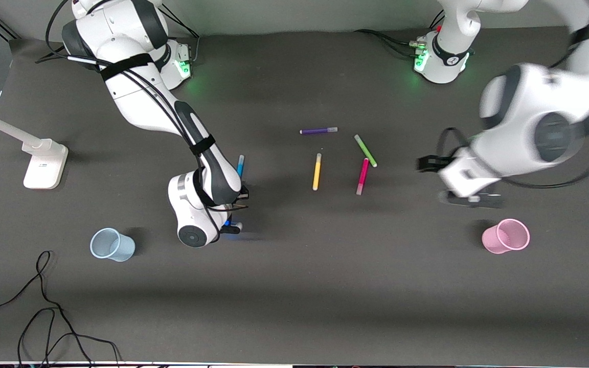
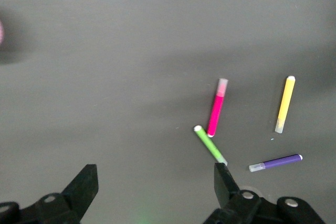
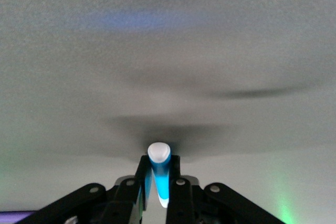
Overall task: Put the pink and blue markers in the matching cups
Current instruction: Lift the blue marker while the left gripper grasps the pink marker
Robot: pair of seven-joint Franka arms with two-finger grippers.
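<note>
Down at the table, the right gripper [image 1: 233, 225] is clamped on the slim blue marker with its light-blue cap [image 3: 159, 174] — the right wrist view shows the two black fingers [image 3: 142, 182] pressed against the marker's sides, its pale rounded end sticking out past them. From the front camera only the marker's upper stretch [image 1: 240, 165] shows above the right arm's wrist, with a blue glint at the gripper's tip. It sits toward the right arm's end of the dark grey table [image 1: 294, 286], beside the pale blue translucent plastic cup [image 1: 112, 245], which stands upright a little nearer the front camera.

The left gripper [image 2: 155, 182] hangs over bare table with its fingers spread wide and nothing between them; in the front view it [image 1: 471, 197] is over the spot just farther from the camera than the pale pink translucent cup [image 1: 506, 236], which stands upright at the left arm's end.

Mid-table lies the slim magenta-pink marker with a pale cap [image 1: 362, 176], flat and untouched. A green pen [image 1: 365, 151] lies slantwise beside it, its lower end close to the pink marker's top — whether they touch I cannot tell. A yellow pen [image 1: 317, 171] lies toward the right arm's side of them, and a purple pen [image 1: 318, 131] lies farther from the camera.
</note>
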